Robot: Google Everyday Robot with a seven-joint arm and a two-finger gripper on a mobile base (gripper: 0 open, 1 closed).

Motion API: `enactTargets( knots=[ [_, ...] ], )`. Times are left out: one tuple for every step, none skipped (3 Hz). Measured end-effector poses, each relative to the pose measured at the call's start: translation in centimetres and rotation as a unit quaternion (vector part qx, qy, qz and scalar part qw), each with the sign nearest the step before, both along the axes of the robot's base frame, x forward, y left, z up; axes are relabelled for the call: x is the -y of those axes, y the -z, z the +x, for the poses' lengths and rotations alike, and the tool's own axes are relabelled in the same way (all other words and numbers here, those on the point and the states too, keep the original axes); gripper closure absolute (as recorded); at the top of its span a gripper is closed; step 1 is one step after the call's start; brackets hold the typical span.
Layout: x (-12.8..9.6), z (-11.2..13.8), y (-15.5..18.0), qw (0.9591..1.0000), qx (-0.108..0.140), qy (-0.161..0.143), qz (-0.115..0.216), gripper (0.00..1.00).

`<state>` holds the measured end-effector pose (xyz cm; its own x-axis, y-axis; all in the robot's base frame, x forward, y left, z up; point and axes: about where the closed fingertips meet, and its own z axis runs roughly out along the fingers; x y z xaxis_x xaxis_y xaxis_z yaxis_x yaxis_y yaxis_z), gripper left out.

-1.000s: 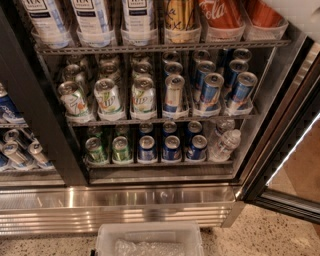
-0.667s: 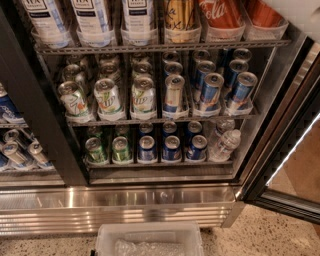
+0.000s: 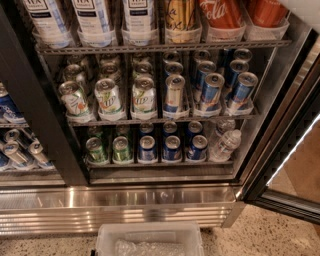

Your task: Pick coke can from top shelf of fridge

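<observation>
Coke can (image 3: 220,12), tall red-orange aluminium, stands on the dark wire top shelf (image 3: 150,48) of the black-framed fridge (image 3: 41,125), left of the white gripper (image 3: 306,9) in the upper-right corner; its state cannot be told

dim fridge (image 3: 31,125) | glare on steel base (image 3: 115,212) | jaws: blurred white, top-right corner

pale speckled floor (image 3: 272,235) below

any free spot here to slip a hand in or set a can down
Inside is packed: top shelf full from tea cans to coke can. Bare room is the floor on either side of the clear bin. Gripper in view.
</observation>
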<state>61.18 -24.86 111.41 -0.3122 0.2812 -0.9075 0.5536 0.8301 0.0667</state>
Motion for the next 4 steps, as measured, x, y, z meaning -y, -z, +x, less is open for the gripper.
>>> enactTargets(
  knots=[
    [0.32, -1.2, -1.65, 1.0, -0.001, 0.006, -0.001, 1.0],
    [0.55, -0.96, -2.27, 1.0, 0.002, 0.007, -0.005, 1.0],
    [0.56, -0.96, -2.28, 1.0, 0.002, 0.007, -0.005, 1.0],
    [0.54, -1.7, -2.53, 0.9998, 0.004, 0.008, -0.016, 1.0]
  ],
)
